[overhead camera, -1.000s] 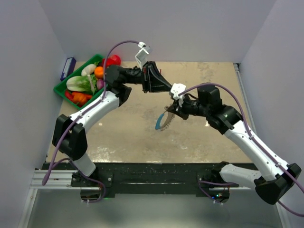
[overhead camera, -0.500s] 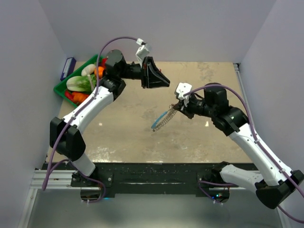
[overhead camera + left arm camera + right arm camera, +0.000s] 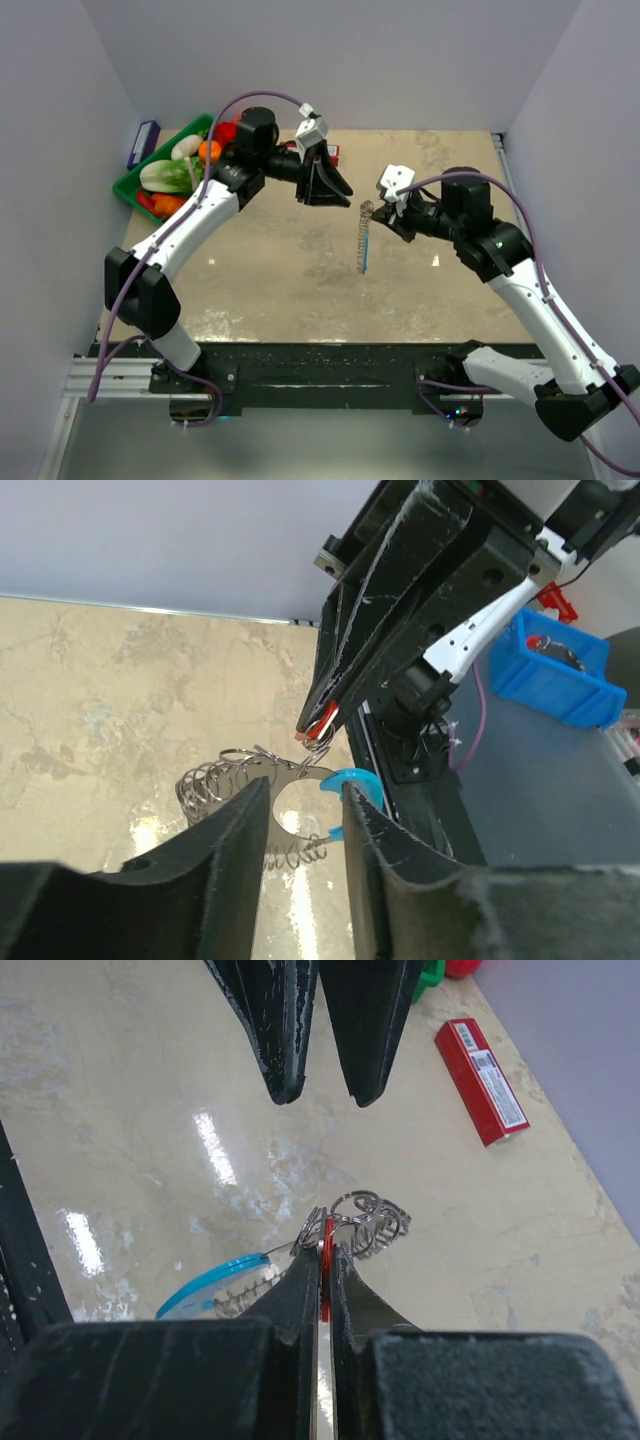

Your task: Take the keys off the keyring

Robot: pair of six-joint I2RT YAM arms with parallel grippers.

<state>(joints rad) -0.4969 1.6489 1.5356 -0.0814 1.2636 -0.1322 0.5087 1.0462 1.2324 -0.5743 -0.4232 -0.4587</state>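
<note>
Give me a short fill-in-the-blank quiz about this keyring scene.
The right fingers are shut on the small ___ piece of the thin silvery-fringed keyring. The left fingers are ___. The keyring's smooth curved section is coloured ___.
Missing words: red; open; blue.

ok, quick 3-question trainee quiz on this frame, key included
1. Which gripper does the keyring hang from? A) left B) right C) neither
2. True or false: the left gripper is shut on the keyring.
3. Fill in: the right gripper pinches the keyring by its ___ part.

Key: 1 B. 2 false: its jaws are open and off the keyring. 3 red.
</note>
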